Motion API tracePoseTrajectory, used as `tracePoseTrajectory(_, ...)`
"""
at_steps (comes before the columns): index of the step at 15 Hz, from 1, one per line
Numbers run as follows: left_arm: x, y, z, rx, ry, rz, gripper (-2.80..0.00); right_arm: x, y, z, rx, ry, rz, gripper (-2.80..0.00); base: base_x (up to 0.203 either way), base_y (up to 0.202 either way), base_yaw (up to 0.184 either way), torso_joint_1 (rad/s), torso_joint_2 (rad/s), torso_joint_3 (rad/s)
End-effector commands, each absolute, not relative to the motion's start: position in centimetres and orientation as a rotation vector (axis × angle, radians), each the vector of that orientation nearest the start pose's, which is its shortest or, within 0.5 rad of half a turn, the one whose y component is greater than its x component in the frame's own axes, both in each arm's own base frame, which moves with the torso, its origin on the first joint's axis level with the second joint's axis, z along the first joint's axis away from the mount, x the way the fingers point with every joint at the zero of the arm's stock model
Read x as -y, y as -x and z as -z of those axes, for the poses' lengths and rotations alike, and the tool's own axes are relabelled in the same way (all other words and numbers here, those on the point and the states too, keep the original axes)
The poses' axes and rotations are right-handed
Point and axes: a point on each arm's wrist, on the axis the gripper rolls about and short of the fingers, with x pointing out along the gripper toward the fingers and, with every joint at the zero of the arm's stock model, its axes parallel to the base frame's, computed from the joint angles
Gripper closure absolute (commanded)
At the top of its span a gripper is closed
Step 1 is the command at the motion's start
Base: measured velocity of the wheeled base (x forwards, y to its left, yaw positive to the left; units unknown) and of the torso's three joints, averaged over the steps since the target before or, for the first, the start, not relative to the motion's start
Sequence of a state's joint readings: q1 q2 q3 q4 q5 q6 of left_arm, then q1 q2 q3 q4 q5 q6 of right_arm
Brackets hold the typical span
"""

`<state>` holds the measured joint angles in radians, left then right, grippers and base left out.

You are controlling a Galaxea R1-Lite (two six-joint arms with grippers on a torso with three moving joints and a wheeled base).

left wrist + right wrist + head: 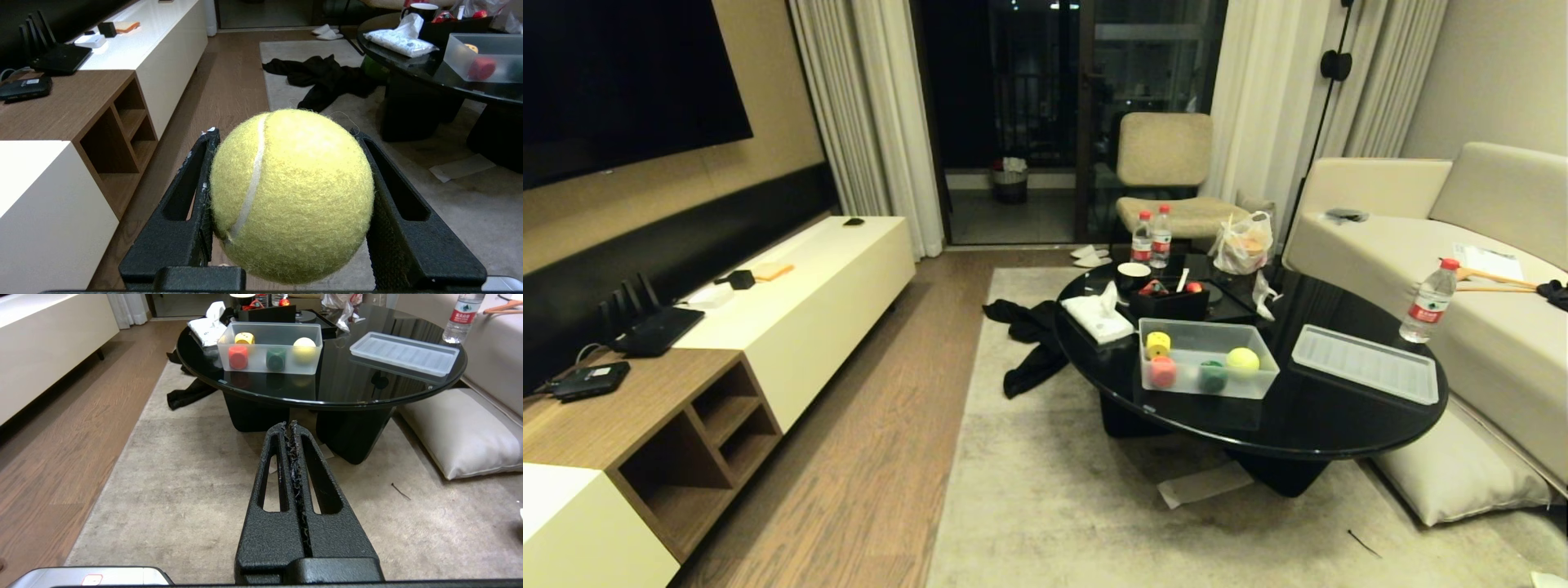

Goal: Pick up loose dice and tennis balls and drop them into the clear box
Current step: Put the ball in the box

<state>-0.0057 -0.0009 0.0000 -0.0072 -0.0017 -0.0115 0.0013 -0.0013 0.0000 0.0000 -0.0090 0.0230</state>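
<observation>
The left hand (288, 204) was spread to the width of a tennis ball (291, 195) and pinched it between its two black fingers (192, 196), one on each side of the ball. The ball filled the gap and touched both pads. The right hand (292, 430) was pressed together and held nothing; it pointed toward the surface (347, 390) from above the rug (184, 506).

The clear box (1207, 358) stood open on the round black surface, near its front edge. Inside the box lay a yellow die (1158, 343), a red die (1163, 371), a green die (1214, 376) and a second tennis ball (1242, 360). The lid (1367, 363) lay beside the box, toward the sofa (1486, 245). Behind the box stood a black organiser (1168, 302) and a tissue pack (1098, 318).

I judged that the step in hand was the carrying: the ball was already grasped, but it was well apart from the box. The next move would call for the robot to come nearer to the surface, to lift the left hand above the rim of the box, and only then to spread the fingers. A release too early could send the ball rolling on the glossy top or onto the rug.
</observation>
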Motion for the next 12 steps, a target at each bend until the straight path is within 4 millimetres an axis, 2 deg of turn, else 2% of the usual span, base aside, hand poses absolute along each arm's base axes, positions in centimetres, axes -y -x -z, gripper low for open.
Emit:
tracePoseTrajectory(1,-0.01,2.27,-7.58,0.006,0.012,0.008,0.0,0.02,2.27,-7.51,-0.001,-0.023,0.008,0.0,0.0,0.0,0.0,0.0,0.0,0.0)
tracePoseTrajectory(6,-0.01,2.27,-7.58,0.006,0.012,0.008,0.0,0.02,2.27,-7.51,-0.001,-0.023,0.008,0.0,0.001,-0.01,-0.003,0.001,0.0,0.001)
tracePoseTrajectory(12,-0.01,2.27,-7.58,0.006,0.012,0.008,0.0,0.02,2.27,-7.51,-0.001,-0.023,0.008,0.0,0.001,-0.155,0.002,0.006,0.0,0.002)
